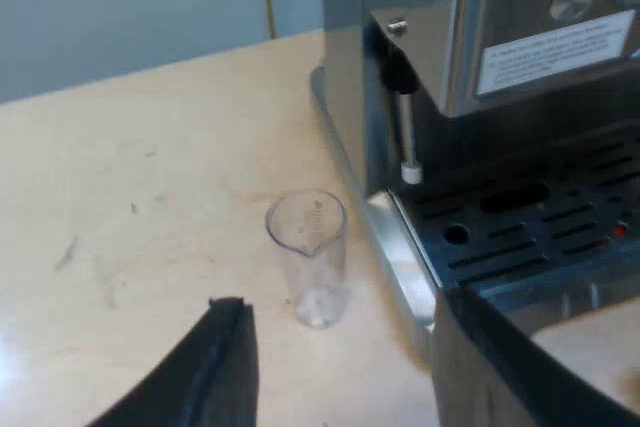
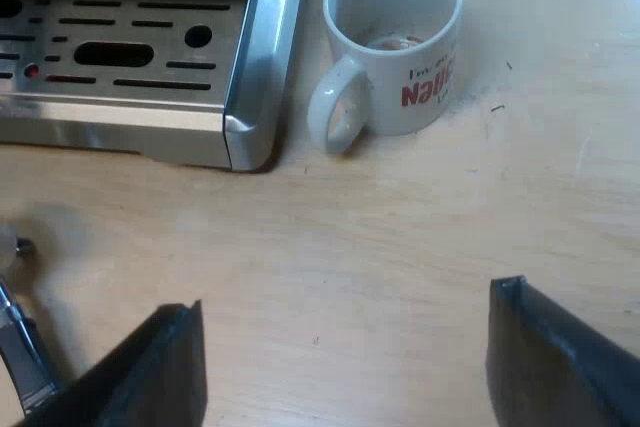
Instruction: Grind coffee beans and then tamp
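In the left wrist view, the espresso machine point(image 1: 500, 67) carries one white label point(image 1: 555, 52) whose print I cannot read. One measuring glass point(image 1: 308, 257) stands upright on the table point(image 1: 150, 197), just beside the drip tray point(image 1: 530, 227). My left gripper point(image 1: 340, 307) is partly open and empty. In the right wrist view, one white mug point(image 2: 420, 97) with unreadable red lettering stands beside the tray's corner. My right gripper point(image 2: 345, 302) gapes wide, holding nothing.
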Motion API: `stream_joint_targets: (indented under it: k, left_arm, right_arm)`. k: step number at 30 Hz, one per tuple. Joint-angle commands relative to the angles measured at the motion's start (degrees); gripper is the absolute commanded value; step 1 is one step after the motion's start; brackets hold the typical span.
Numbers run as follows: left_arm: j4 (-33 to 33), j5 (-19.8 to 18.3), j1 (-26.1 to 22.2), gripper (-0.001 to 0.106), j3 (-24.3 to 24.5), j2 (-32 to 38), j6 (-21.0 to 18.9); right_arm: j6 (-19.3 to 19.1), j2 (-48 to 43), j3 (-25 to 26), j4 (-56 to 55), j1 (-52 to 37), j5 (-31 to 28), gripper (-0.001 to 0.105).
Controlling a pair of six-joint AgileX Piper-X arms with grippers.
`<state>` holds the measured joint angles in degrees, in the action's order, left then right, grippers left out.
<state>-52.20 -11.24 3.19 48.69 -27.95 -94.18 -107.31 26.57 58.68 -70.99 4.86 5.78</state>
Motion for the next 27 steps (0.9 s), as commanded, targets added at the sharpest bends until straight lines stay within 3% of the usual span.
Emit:
stream_joint_targets:
  k: [1,10,20,23,27]
  left_arm:
    - [-2.64,-5.0,-4.11,0.043,0.6,2.22,-0.27]
    - [-3.95,-4.96,-4.9,0.043,0.5,17.35,-0.27]
    - [-10.98,-4.96,-4.9,0.043,0.5,30.66,-0.59]
    - [-12.43,-5.06,-4.9,0.043,1.34,30.97,-0.7]
    - [-12.25,-4.52,-4.9,0.043,1.0,31.13,-0.7]
  right_arm:
    - [-0.9,-2.01,0.72,0.08,-0.26,0.48,0.062]
    - [0.26,-11.14,-3.06,5.14,-0.26,0.48,0.062]
    - [0.86,-25.56,-9.19,6.74,-0.26,0.48,0.062]
    - [0.86,-29.99,-9.8,6.73,-0.26,0.48,0.062]
    - [1.41,-29.51,-8.68,3.8,-0.26,1.8,0.062]
